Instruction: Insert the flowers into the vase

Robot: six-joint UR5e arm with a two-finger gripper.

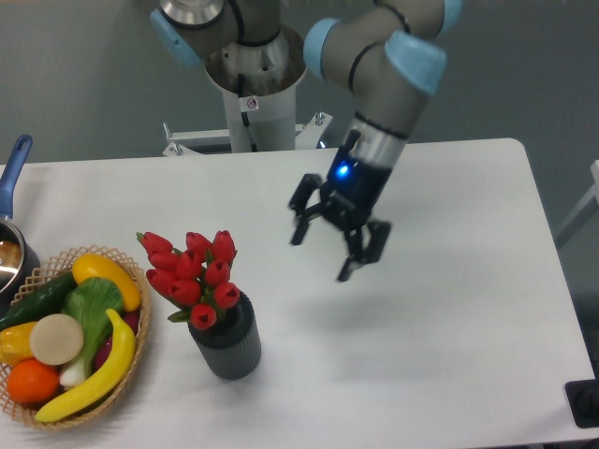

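The flowers [192, 273], a tight bunch of red tulip buds with a few green leaves, stand in the vase [227, 344], leaning to the upper left. The vase is a small dark ribbed cylinder standing upright on the white table [449, 309], left of centre. My gripper [328, 251] hangs above the table to the right of the flowers, well apart from them. Its jaws are spread wide and hold nothing.
A wicker basket [56, 412] with a banana, cucumber, orange and other produce sits at the front left. A blue-handled metal pot [11, 243] is at the left edge. The robot base [251, 94] stands behind the table.
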